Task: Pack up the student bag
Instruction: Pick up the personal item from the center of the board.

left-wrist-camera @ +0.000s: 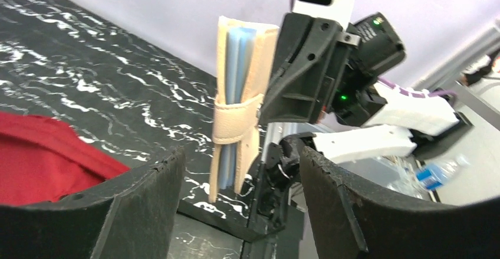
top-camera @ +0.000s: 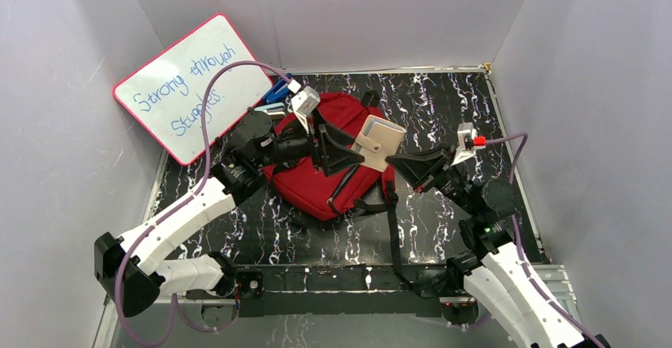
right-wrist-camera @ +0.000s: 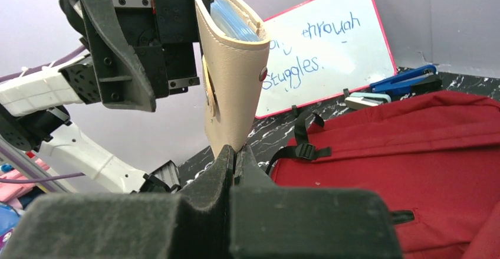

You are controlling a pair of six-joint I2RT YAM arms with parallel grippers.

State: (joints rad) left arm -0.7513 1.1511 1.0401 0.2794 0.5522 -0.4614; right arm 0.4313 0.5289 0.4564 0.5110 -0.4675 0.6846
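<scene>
The dark-red student bag (top-camera: 337, 110) lies flat mid-table, its black straps trailing toward the near edge. Above it hangs a small beige wallet (top-camera: 379, 140), closed by a snap strap, with blue cards showing inside. My right gripper (right-wrist-camera: 236, 153) is shut on the wallet's (right-wrist-camera: 233, 82) lower edge and holds it upright. My left gripper (left-wrist-camera: 242, 203) stands open, its two fingers wide apart, with the wallet (left-wrist-camera: 239, 94) just beyond the tips and touching neither. From above, the left gripper (top-camera: 349, 151) faces the right gripper (top-camera: 398, 158) over the bag (right-wrist-camera: 413, 153).
A whiteboard (top-camera: 186, 86) with a pink rim and blue writing leans against the back-left wall. A blue stapler (right-wrist-camera: 407, 82) and a small grey item (right-wrist-camera: 365, 100) lie behind the bag. White walls close in the black marbled table (top-camera: 444, 110) on three sides.
</scene>
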